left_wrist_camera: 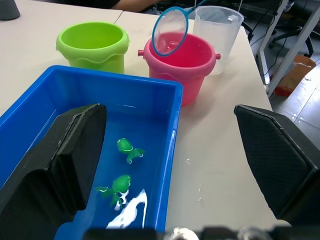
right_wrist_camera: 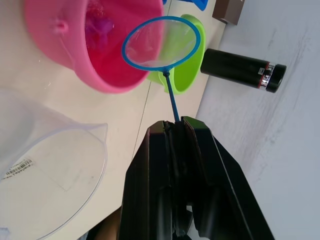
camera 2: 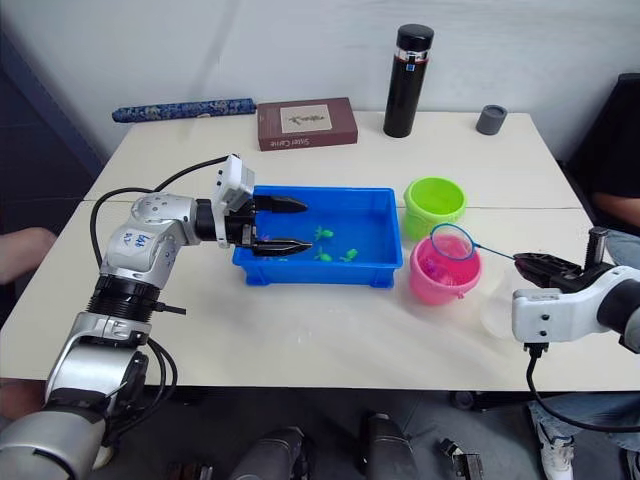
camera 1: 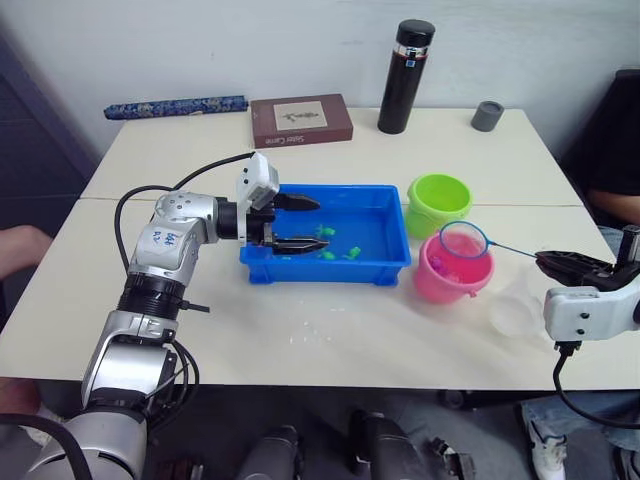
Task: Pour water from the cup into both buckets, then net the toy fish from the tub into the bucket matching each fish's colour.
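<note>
Nearest us, our right claw pinches the blue-rimmed round net over the pink plastic bucket. Our left claw gapes wide and empty, one finger in the blue rectangular tub near small green toy fish.

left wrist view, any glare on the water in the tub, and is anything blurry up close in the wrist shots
Left wrist view: a white glare patch lies on the water in the tub beside the lower green fish, and the left claw's fingers loom large and soft-edged. Right wrist view: the right claw, shut on the net handle, looks dark and smeared; the cup is hazy.
</note>
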`<state>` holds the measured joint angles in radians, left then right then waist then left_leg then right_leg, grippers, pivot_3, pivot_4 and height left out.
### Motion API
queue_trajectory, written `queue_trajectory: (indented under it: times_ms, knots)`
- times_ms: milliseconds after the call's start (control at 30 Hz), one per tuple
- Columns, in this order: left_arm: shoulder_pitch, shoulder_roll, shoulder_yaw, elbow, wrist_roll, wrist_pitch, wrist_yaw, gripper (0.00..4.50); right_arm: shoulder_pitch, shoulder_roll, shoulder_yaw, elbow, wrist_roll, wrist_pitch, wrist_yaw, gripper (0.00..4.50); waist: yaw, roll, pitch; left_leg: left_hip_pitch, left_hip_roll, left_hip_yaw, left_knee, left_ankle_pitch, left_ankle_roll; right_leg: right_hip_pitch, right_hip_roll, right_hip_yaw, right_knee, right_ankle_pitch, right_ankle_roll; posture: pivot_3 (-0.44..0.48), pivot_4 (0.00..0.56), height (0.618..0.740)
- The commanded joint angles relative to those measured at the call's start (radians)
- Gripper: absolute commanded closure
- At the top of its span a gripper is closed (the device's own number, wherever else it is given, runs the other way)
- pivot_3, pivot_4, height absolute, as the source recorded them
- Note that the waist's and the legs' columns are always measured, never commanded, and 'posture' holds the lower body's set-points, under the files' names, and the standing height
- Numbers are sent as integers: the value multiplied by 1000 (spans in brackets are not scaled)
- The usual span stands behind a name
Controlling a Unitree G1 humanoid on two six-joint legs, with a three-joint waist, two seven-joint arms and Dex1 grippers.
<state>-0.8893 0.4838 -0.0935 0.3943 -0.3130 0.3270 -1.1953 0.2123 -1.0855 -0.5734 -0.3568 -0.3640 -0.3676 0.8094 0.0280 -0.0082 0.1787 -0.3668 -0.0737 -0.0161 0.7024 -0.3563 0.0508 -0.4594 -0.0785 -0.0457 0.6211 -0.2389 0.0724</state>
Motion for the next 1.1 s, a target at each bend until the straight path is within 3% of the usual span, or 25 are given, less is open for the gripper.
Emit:
queue_trajectory:
  times_ms: [33,200,467,567,667,833,1100]
  knots:
    - [-18,-2,17,-21,-7,-13,-3,101,22,-5,-43,-34,42,-15,30,4500,0,0,0,0,0,0,0,0,0,0,0,0,0,0,0,0,150,740]
    - [-20,-7,15,-17,-7,-15,-4,101,-3,28,-69,-54,81,75,20,4500,-1,0,0,0,0,0,0,0,0,0,0,0,0,0,0,0,150,740]
    - [15,56,34,-21,2,3,-11,101,-173,115,15,-228,537,603,57,4500,-8,0,0,1,1,0,1,0,0,0,0,0,1,0,0,0,150,740]
    - [70,118,55,-60,6,25,5,101,-343,172,153,-268,691,843,-19,4500,-13,0,0,1,1,0,0,0,0,0,0,0,0,1,-1,0,150,740]
    - [154,198,88,-134,3,61,23,101,-486,238,346,-233,704,971,-58,4500,-18,0,0,1,2,-1,0,0,-1,-1,0,0,0,0,-2,0,150,740]
    - [293,317,169,-239,-2,120,85,101,-705,382,630,-62,618,1009,-100,4500,-23,0,0,-1,1,-1,0,0,-1,-3,-1,-1,0,0,-2,0,150,740]
    - [428,406,256,-364,-29,221,141,101,-868,535,838,170,525,960,-88,4500,-7,0,0,-2,0,-2,0,0,0,-3,-1,-1,-1,0,-2,0,150,740]
